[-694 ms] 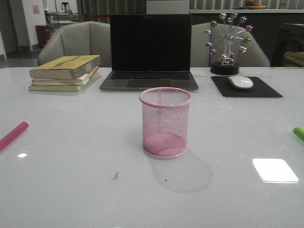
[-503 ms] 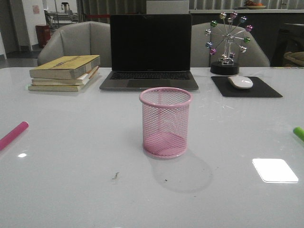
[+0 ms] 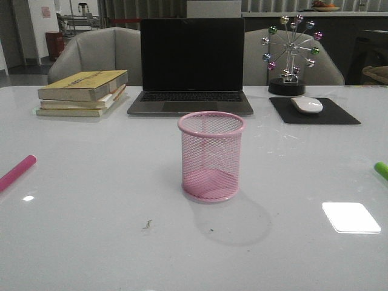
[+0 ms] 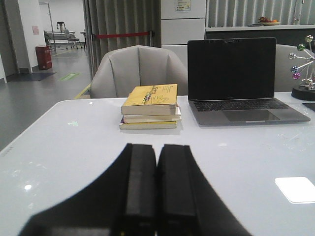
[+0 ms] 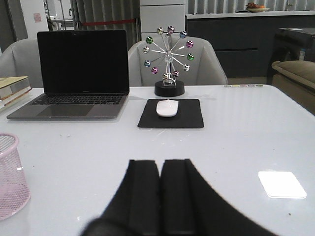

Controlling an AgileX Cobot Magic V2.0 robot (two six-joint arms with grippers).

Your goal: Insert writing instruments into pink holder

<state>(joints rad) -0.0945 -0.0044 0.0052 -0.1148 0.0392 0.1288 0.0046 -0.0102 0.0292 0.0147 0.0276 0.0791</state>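
The pink holder [image 3: 211, 156] stands upright and empty at the middle of the white table; part of it [image 5: 11, 177] also shows in the right wrist view. A magenta pen [image 3: 17, 172] lies flat at the table's left edge, partly cut off. Only the end of the lime green pen [image 3: 381, 169] shows at the right edge. Neither arm appears in the front view. My left gripper [image 4: 157, 147] is shut with nothing between its fingers, well above the table. My right gripper [image 5: 161, 163] is shut and empty too, to the right of the holder.
A laptop [image 3: 191, 66] stands open behind the holder. A stack of books [image 3: 82, 93] lies at the back left. A white mouse [image 3: 307, 104] rests on a black pad [image 3: 315, 113] at the back right, with a ball ornament [image 3: 291, 54] behind it.
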